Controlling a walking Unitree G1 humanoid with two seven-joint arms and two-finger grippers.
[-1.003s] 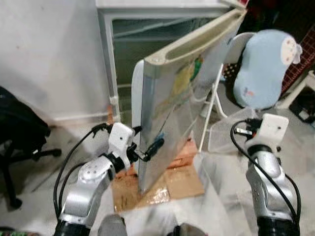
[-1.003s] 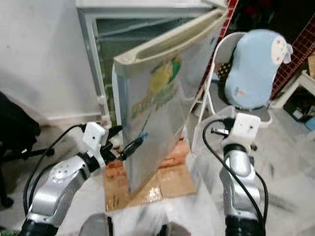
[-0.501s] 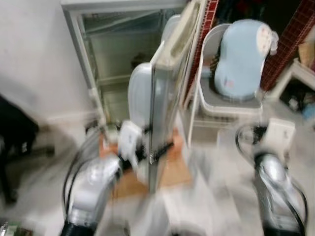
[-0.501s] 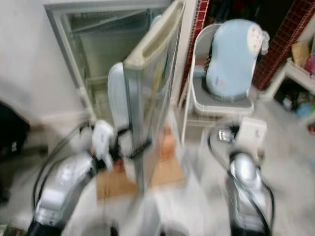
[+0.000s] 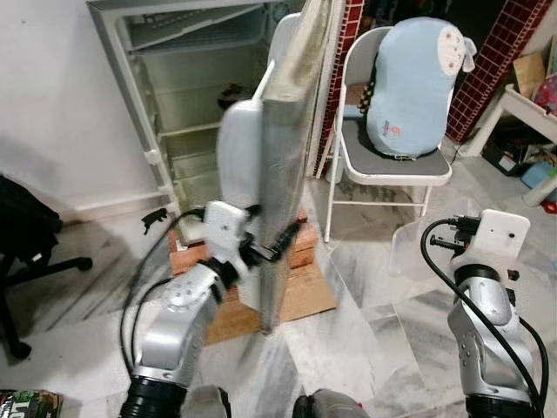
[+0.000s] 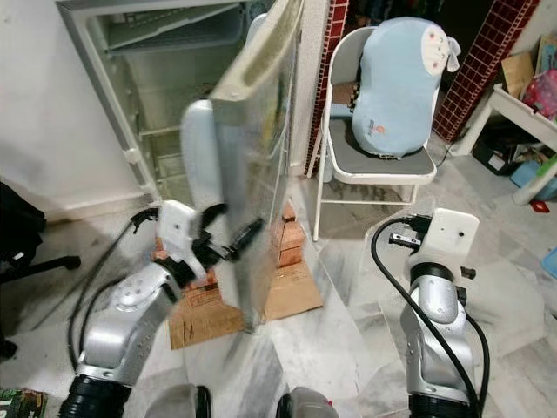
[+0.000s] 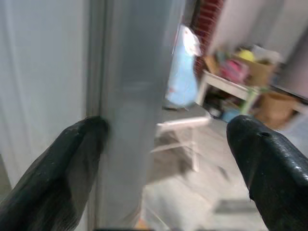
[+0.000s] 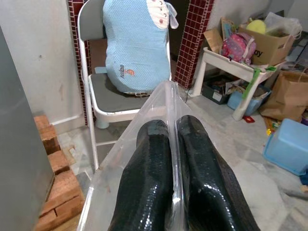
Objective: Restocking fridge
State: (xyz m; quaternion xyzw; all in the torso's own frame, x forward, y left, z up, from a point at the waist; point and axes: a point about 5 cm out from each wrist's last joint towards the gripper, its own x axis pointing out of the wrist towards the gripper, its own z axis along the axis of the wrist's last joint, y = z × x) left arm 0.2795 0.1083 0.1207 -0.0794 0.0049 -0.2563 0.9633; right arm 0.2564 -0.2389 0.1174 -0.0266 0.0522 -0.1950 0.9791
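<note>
1. Marble floor tiles [image 5: 383, 305] spread across a cluttered home room, with a white wall at 9 o'clock and red brick pillars at 1 o'clock.
2. At 12 o'clock stands the fridge [image 5: 174, 96], its cabinet open and its shelves bare but for a dark item; it sits on red bricks [image 5: 300, 244] and flattened cardboard [image 5: 305, 300].
3. Its silver fridge door [image 5: 287, 165] is swung out edge-on toward me, blurred as if moving.
4. At 2 o'clock a white folding chair [image 5: 392, 165] holds a pale blue cushion [image 5: 413, 78].
5. My left gripper [image 5: 265, 252] straddles the door's lower free edge, fingers spread apart, one black finger [image 7: 72, 163] against the inner face and the other on the outer side.
6. My right gripper [image 8: 173, 159] sits at 4 o'clock, well apart from the fridge, both fingers pinched together on the rim of a clear plastic container [image 8: 144, 144], which I judge to be the item for restocking.
7. I judge the step in hand to be swinging the door wide.
8. To do it well, I would push along the door's arc and keep the finger flat on the panel.
9. I would stop short of the chair.
10. I would keep the container level and away from the door's path.
</note>
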